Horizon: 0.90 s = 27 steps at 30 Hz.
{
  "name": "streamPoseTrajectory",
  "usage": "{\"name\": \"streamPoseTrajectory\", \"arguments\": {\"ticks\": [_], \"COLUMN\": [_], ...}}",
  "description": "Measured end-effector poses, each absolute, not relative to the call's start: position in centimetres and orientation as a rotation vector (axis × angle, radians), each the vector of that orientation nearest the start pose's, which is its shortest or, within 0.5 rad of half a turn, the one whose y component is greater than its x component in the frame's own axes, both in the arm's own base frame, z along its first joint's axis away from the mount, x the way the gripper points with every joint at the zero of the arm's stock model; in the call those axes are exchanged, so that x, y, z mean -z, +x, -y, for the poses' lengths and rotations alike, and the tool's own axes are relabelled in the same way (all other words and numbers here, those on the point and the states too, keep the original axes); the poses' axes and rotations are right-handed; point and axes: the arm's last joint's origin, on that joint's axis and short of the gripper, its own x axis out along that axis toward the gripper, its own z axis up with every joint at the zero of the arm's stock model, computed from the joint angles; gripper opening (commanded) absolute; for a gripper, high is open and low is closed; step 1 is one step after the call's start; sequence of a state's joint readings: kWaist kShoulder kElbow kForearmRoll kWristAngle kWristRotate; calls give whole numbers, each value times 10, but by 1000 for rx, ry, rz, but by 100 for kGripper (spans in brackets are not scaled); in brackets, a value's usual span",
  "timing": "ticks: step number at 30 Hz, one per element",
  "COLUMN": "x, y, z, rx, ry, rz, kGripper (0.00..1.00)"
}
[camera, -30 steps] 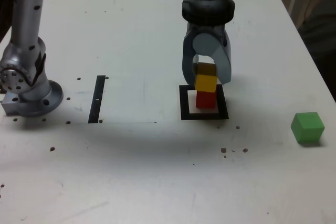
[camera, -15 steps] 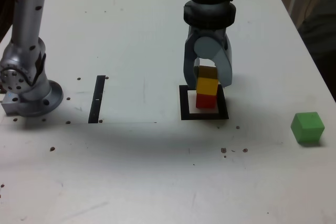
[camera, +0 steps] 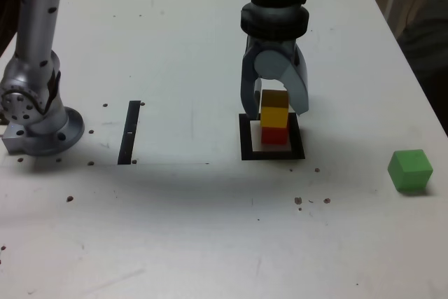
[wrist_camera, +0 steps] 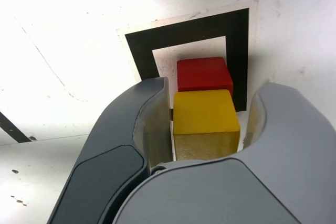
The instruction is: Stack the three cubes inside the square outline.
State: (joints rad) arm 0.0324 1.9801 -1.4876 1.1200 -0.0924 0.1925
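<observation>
In the exterior view, my base [camera: 38,113] stands at the left of the white bench [camera: 175,229], and a thin black strip [camera: 129,132] lies just to its right. Near the middle, the yellow cube [camera: 274,115] sits on the red cube [camera: 274,135] inside the square outline [camera: 271,154]; my claw [camera: 274,101] hangs around the yellow one with its jaws parted, a slim gap showing on each side in the wrist view, so it grasps nothing. Well apart at the right, the green cube [camera: 410,170] rests on the bench alone.
</observation>
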Motion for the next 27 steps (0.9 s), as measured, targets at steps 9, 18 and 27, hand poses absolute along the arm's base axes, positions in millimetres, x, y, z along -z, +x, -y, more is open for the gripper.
{"name": "streamPoseTrajectory", "arguments": {"ticks": [9, 18, 27], "x": [-253, -281, -315], "y": [352, 334, 338], "z": [-7, -11, -11], "rx": [202, 78, 4], "ry": [51, 83, 136], "rz": [-1598, -1550, -1514], "kGripper": [100, 100, 100]}}
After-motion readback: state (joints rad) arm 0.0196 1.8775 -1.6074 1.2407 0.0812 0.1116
